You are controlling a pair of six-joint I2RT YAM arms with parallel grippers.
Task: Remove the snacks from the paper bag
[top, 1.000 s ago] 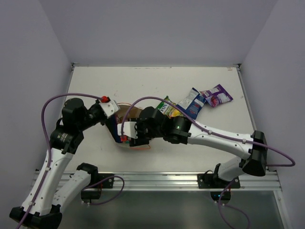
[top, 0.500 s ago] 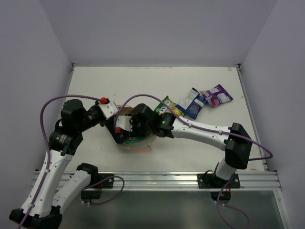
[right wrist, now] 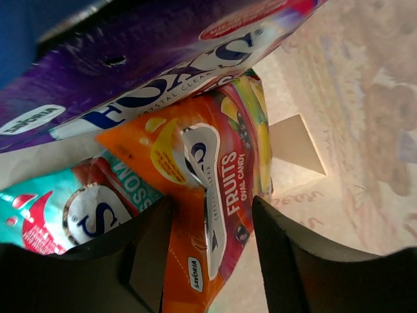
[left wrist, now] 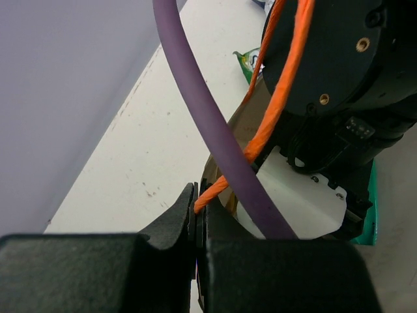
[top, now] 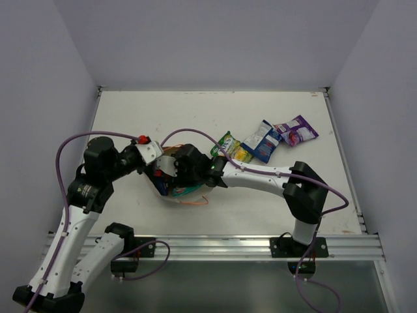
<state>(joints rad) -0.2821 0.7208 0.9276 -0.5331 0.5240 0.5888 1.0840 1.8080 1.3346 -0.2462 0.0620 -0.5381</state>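
On the table [top: 163,111], left jaws pinch the bag handle [left wrist: 273,111]; right jaws gape astride an orange packet [right wrist: 202,215].

Lavender walls [top: 215,39] — white table [top: 195,111]

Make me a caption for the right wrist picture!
Inside the paper bag, the right tool straddles an orange packet, with a purple packet and a teal packet beside it.

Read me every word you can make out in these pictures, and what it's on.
"FOX'S", "CRYSTAL CLEAR", "SAVORIA": purple packet.
"FRUITS", "OVAL CANDY", "SAVORIA": orange packet.
"...SSOM", cut off: teal packet.
Loose packets in the top view: too small to read.
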